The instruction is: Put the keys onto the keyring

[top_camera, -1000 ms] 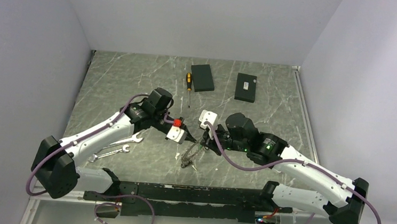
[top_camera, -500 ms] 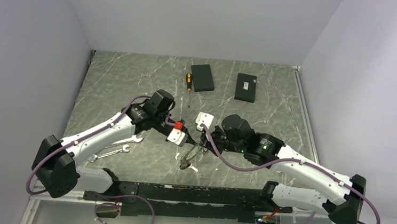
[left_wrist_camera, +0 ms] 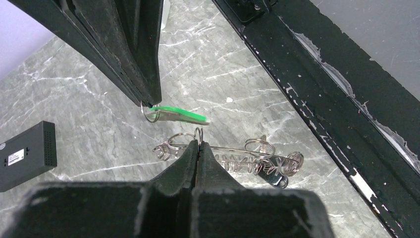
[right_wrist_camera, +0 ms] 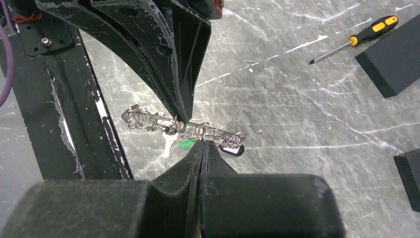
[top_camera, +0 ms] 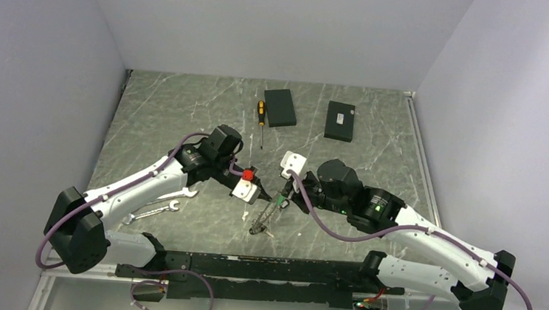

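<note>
The keyring [top_camera: 261, 218] is a long wire bunch of coils and small split rings, lying slantwise between both grippers. It also shows in the left wrist view [left_wrist_camera: 257, 161] and the right wrist view [right_wrist_camera: 148, 119]. My left gripper [left_wrist_camera: 198, 143] is shut on one small split ring of the bunch; it also shows in the top view [top_camera: 259, 197]. My right gripper [right_wrist_camera: 203, 141] is shut on a small ring that carries a green-headed key [left_wrist_camera: 181, 115]; it also shows in the top view [top_camera: 280, 198]. A silver key [right_wrist_camera: 169, 145] hangs from the bunch near its lower end. A black tag [left_wrist_camera: 276, 178] sits at the bunch's far end.
Two silver spanners [top_camera: 158, 206] lie beside the left arm. A black-and-yellow screwdriver [top_camera: 261, 115] and two flat black boxes [top_camera: 280, 107] [top_camera: 340, 121] lie at the back. A black rail [top_camera: 248, 268] runs along the near edge, close to the bunch.
My right arm shifted a little left, then back right and slightly farther. The bunch shifted slightly with it. My left gripper has barely moved. Both stay shut.
</note>
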You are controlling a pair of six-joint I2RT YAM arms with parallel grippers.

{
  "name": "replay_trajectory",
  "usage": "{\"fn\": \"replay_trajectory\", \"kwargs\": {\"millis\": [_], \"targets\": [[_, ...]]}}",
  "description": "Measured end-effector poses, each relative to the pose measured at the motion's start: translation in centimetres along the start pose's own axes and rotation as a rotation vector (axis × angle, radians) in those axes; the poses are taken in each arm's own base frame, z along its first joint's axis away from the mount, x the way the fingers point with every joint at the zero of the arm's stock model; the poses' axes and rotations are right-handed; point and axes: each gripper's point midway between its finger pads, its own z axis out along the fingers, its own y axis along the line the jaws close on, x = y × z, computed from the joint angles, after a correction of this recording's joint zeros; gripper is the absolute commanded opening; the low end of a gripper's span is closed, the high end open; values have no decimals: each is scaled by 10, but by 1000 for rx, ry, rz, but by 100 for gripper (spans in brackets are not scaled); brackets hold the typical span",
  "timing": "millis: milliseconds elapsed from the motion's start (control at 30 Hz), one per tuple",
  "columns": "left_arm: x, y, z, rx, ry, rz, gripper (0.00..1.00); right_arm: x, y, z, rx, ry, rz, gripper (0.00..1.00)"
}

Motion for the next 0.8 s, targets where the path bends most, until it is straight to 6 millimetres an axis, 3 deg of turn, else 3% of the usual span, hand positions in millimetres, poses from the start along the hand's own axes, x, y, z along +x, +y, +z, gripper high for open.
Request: {"fn": "replay_trajectory", "kwargs": {"millis": [800], "targets": [[-1,-6,3,30,-22,-34,0,18,29,17,-128,81,-57,0]]}}
